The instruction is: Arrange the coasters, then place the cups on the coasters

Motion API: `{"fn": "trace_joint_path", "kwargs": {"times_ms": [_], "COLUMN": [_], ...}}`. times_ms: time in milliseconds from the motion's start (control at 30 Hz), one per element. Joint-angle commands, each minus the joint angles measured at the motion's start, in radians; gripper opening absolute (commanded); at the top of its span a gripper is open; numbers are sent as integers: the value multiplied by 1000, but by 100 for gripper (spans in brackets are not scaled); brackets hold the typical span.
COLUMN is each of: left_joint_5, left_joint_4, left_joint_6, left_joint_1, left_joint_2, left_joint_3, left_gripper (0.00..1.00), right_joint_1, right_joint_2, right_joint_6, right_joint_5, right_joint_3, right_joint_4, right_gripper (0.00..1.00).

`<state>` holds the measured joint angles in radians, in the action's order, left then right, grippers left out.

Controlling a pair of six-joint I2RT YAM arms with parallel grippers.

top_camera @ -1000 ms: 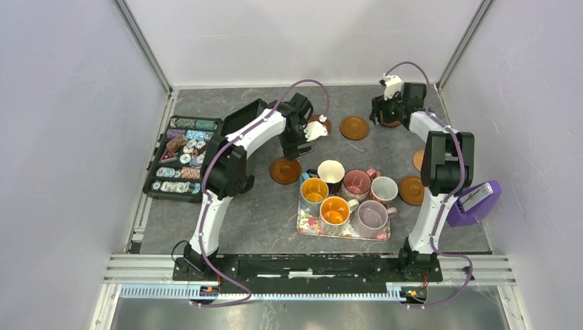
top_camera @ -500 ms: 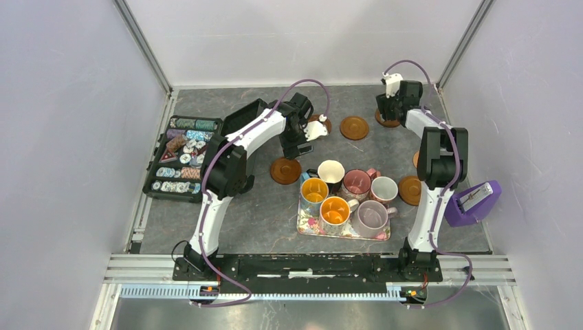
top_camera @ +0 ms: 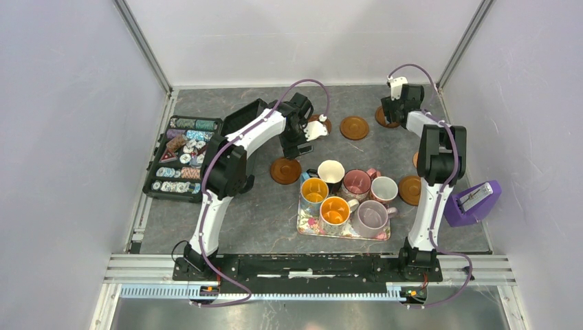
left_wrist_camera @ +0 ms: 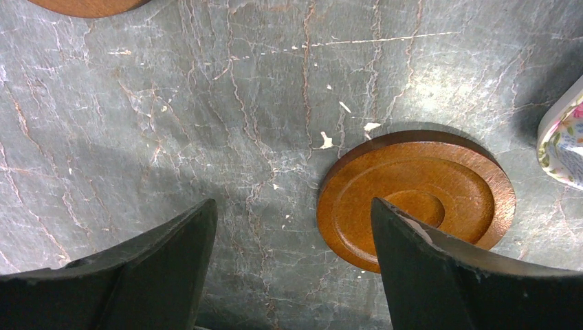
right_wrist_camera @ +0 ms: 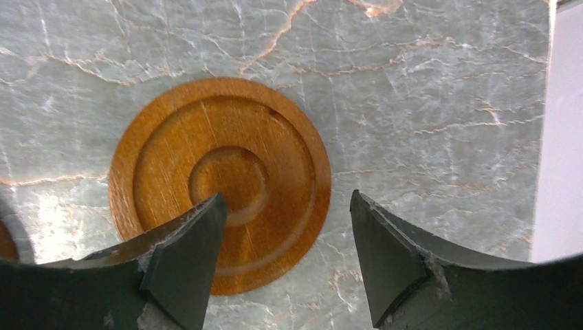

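Several brown ringed coasters lie on the grey tabletop: one (top_camera: 285, 170) left of the tray, one (top_camera: 354, 127) at the back, one (top_camera: 411, 190) right of the cups. Several cups stand together on the floral tray (top_camera: 313, 225), among them an orange-lined cup (top_camera: 335, 210) and a lilac cup (top_camera: 371, 216). My left gripper (top_camera: 302, 137) (left_wrist_camera: 292, 206) is open above bare table, its right finger over the edge of a coaster (left_wrist_camera: 440, 179). My right gripper (top_camera: 393, 110) (right_wrist_camera: 287, 196) hovers open at the back right, its left finger over a coaster (right_wrist_camera: 220, 158) lying flat. Nothing is held.
A black case of poker chips (top_camera: 182, 155) sits at the left. A purple device (top_camera: 473, 203) stands at the right edge beside the right arm. A tan coaster (top_camera: 416, 159) peeks out behind the right arm. The tray's corner (left_wrist_camera: 564, 137) shows in the left wrist view.
The right arm has reached slightly farther back and right, and its jaws have widened a little over the back coaster. The left arm has not moved.
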<state>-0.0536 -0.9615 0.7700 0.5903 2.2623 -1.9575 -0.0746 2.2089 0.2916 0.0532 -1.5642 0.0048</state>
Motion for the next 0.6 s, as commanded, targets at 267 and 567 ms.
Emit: {"fn": "trace_joint_path", "kwargs": {"times_ms": [267,567], "left_joint_5": [14,27], "left_joint_4": [27,27], "left_joint_6": [-22,-18], "left_joint_1": [-4,-5], "left_joint_2": [-42,-44], "left_joint_3": [-14,-16], "left_gripper": [89,89], "right_joint_1": [-32,-60], "right_joint_2": [86,75], "right_joint_6": [-45,-51], "right_joint_5": [-50,-114], "right_joint_3": [-143,-99], "right_joint_4": [-220,-358], "right_gripper": [70,66]}}
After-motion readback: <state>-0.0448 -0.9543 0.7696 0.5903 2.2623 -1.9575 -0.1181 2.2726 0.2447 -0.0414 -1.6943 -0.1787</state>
